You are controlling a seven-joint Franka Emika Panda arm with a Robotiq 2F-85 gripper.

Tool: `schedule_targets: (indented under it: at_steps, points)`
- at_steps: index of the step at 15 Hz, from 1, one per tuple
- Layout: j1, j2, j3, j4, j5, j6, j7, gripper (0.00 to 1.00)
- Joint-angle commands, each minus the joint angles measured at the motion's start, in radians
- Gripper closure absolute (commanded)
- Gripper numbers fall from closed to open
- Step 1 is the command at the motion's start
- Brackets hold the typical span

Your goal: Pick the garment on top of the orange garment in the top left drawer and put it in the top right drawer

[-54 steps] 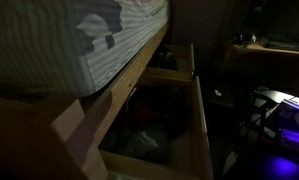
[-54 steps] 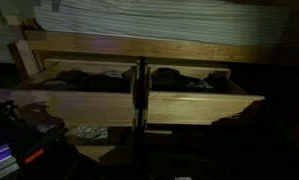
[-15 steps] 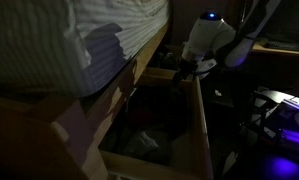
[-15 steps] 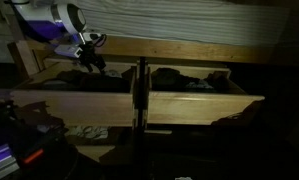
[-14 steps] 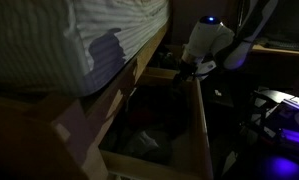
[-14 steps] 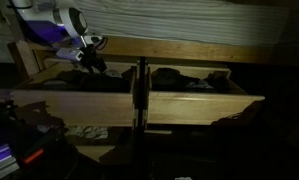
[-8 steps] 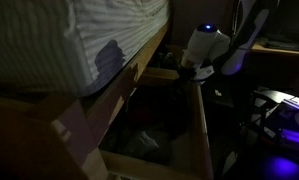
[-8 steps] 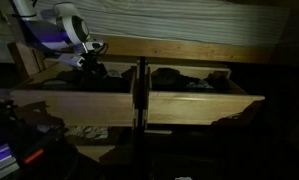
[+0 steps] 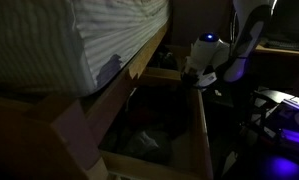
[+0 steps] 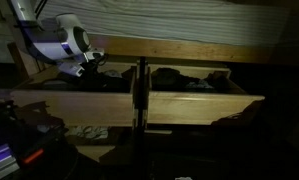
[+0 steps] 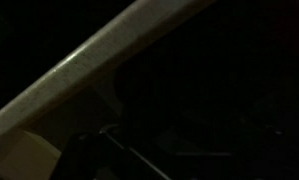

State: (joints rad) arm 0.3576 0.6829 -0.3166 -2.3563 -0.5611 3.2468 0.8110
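Your tool [image 10: 85, 68] hangs in the left drawer [image 10: 49, 98], near its front panel, upper left of frame. It's open. The garment [image 10: 111, 75] lies in that drawer, right of the tool; the right drawer [image 10: 204, 105] is alongside.

Exterior views: head-on to 2 drawers [image 10: 74, 104], obliquely along them; wrist view close against wooden edge [image 11: 89, 55].

A wooden rail [image 10: 189, 48] hangs low over the far part of the left drawer [image 10: 74, 106] and the right drawer [image 10: 204, 108]; a post [image 10: 141, 85] divides them.
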Motion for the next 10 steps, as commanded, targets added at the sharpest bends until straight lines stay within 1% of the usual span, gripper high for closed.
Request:
schedule_targets:
  at_steps: [1, 2, 3, 4, 6, 7, 8, 9, 10]
  points:
    - [0.000, -0.001, 0.000, 0.002, 0.000, 0.000, 0.000, 0.00]
    - [0.036, 0.004, -0.040, -0.001, 0.014, 0.065, 0.024, 0.00]
    - [0.041, 0.003, -0.050, -0.011, 0.023, 0.112, 0.037, 0.00]
    - [0.019, -0.002, -0.037, -0.024, 0.025, 0.155, 0.043, 0.00]
    - [0.041, 0.013, -0.069, -0.040, 0.037, 0.240, 0.055, 0.00]
    - [0.013, 0.013, -0.051, -0.052, 0.022, 0.264, 0.047, 0.00]
    - [-0.036, 0.020, -0.009, -0.006, 0.003, 0.227, 0.053, 0.00]
    - [-0.135, -0.009, 0.116, -0.028, 0.171, 0.194, -0.154, 0.00]
    - [-0.179, -0.002, 0.163, -0.025, 0.212, 0.192, -0.194, 0.19]
